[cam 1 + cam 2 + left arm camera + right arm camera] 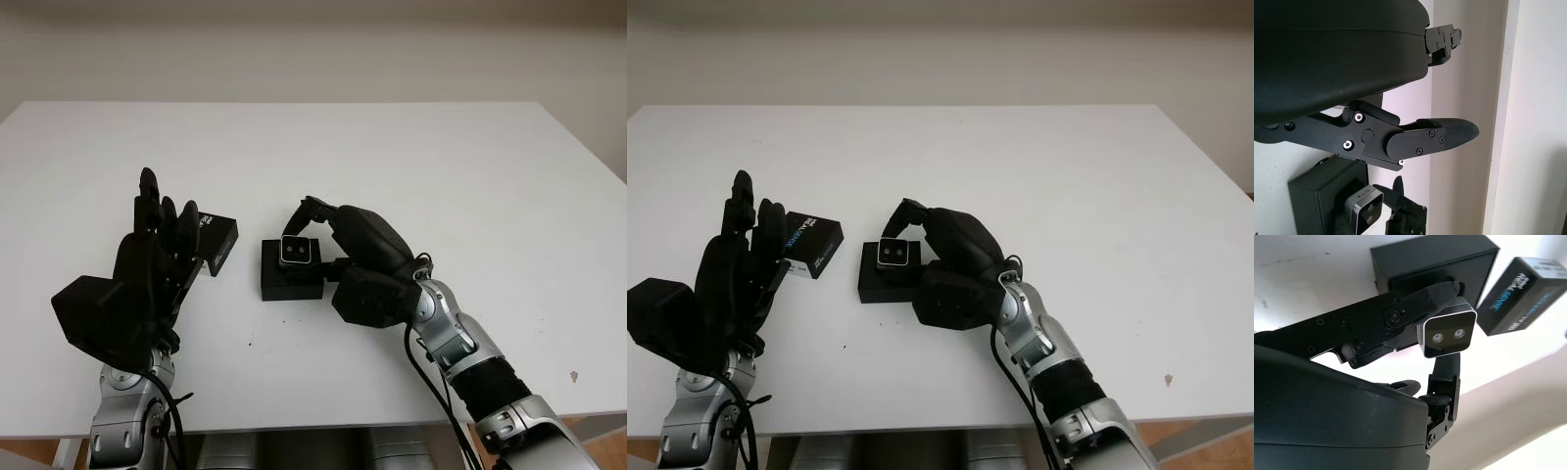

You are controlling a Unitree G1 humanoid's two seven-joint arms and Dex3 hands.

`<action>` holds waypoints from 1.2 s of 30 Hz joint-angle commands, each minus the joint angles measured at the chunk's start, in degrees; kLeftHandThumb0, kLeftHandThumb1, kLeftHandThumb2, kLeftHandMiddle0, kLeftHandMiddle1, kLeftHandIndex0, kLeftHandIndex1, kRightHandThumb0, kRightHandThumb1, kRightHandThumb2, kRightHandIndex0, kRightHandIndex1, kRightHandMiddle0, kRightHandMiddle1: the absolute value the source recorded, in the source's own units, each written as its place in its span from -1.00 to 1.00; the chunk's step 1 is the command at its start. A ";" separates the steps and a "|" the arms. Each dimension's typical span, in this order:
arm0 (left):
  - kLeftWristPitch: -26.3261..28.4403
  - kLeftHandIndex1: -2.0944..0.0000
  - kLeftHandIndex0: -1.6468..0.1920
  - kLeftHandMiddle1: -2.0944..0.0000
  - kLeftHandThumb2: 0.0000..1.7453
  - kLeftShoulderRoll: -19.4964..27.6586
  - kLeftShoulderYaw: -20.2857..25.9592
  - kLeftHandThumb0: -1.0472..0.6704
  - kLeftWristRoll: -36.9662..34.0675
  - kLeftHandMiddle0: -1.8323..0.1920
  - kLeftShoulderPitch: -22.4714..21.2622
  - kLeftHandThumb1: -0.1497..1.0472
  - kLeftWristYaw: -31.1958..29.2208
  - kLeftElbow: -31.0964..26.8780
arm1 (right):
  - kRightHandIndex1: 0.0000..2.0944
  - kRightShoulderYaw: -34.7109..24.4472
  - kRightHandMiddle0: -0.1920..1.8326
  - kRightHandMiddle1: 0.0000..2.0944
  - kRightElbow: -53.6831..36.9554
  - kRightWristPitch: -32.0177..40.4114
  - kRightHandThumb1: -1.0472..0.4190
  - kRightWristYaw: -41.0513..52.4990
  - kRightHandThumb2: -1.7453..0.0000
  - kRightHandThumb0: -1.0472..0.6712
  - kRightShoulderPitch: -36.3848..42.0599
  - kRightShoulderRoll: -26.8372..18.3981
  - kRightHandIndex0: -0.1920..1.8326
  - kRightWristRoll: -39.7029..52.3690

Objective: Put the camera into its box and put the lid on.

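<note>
Lid (813, 244) near edge hidden behind left robot hand (730, 269); lid print too small to read.

Plain test room or lab, bare white table (392, 157), blank pale wall (313, 49) behind

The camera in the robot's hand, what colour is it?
The camera is silver-grey with a dark front and two small lenses, held by the right hand. The right wrist view shows it best.

On the black lid (1525, 296) lying beside the box (1435, 264) I make out blue and white lettering, seemingly "REALSENSE", though I can't read it surely. I can read nothing else anywhere.
</note>
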 commanded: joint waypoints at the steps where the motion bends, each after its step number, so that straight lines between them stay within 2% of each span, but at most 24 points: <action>1: -0.22 0.95 0.97 0.95 -0.42 -0.13 -0.31 -0.47 0.23 0.95 0.12 1.00 0.07 -0.87 | -0.92 0.40 -0.46 0.46 -2.25 1.50 -0.95 0.46 0.94 -0.28 0.23 0.11 -0.44 -0.21; 24: 0.15 0.95 0.98 0.95 -0.42 -0.47 -0.21 -0.44 -0.73 0.96 0.13 1.00 -0.20 -0.76 | -0.94 0.60 -0.48 0.48 -2.75 7.49 -0.97 6.14 0.94 -0.28 0.54 1.41 -0.45 5.00; 36: 0.33 0.95 0.98 0.95 -0.42 -0.12 -0.38 -0.45 -0.34 0.97 0.21 1.00 -0.18 -0.93 | -0.94 0.40 -0.48 0.51 -2.18 7.93 -0.97 6.28 0.94 -0.28 0.67 1.64 -0.44 7.39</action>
